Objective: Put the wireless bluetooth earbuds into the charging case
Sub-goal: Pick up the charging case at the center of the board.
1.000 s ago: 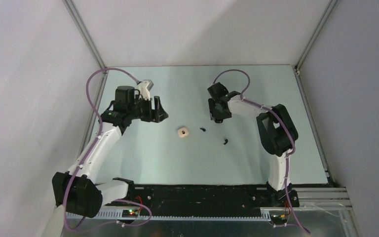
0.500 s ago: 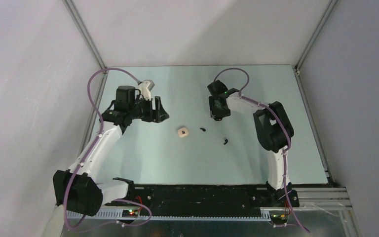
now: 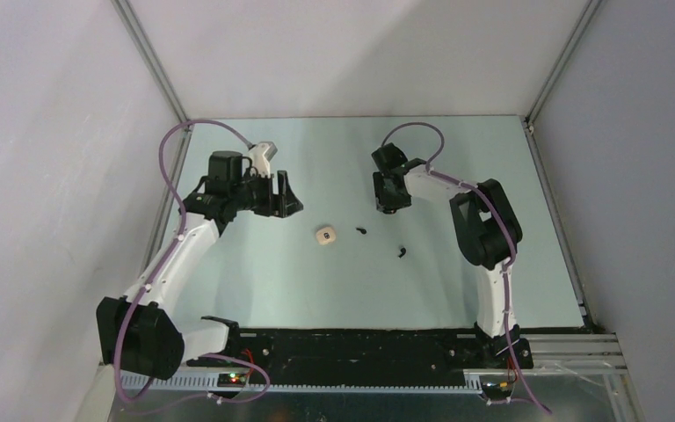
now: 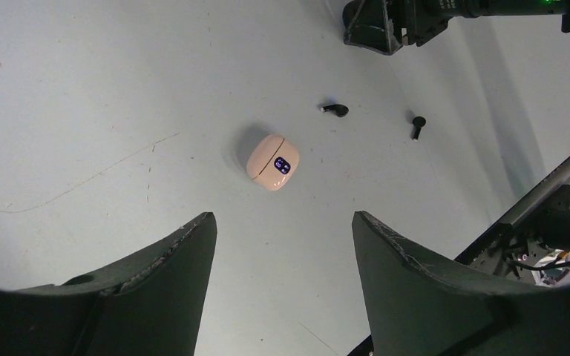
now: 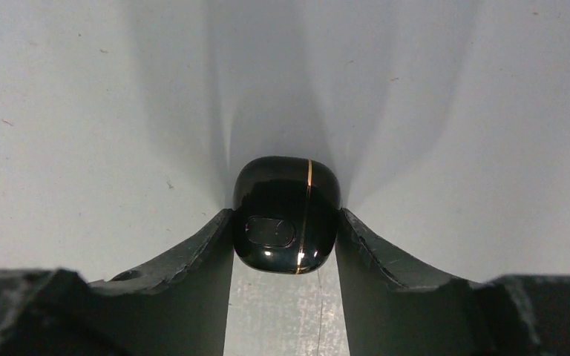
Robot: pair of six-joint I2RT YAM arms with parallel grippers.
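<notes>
Right gripper [image 5: 284, 239] clamps a glossy black pebble-shaped case [image 5: 286, 194]; left gripper [image 4: 282, 216] is spread wide.
The case's gold seam runs along the fingers. Two tiny black earbuds [image 4: 335, 110] [image 4: 417, 123] lie apart on the pale table [image 4: 82, 111], near a cream pebble case [image 4: 272, 162]. One lies crosswise, the other near-to-far.

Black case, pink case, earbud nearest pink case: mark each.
black case [image 5: 286, 215]: right wrist view, middle of shell.
pink case [image 4: 272, 162]: left wrist view, middle of body.
earbud nearest pink case [image 4: 338, 110]: left wrist view, rounded head.

White walls [image 3: 360, 53], pale green table [image 3: 264, 281]
</notes>
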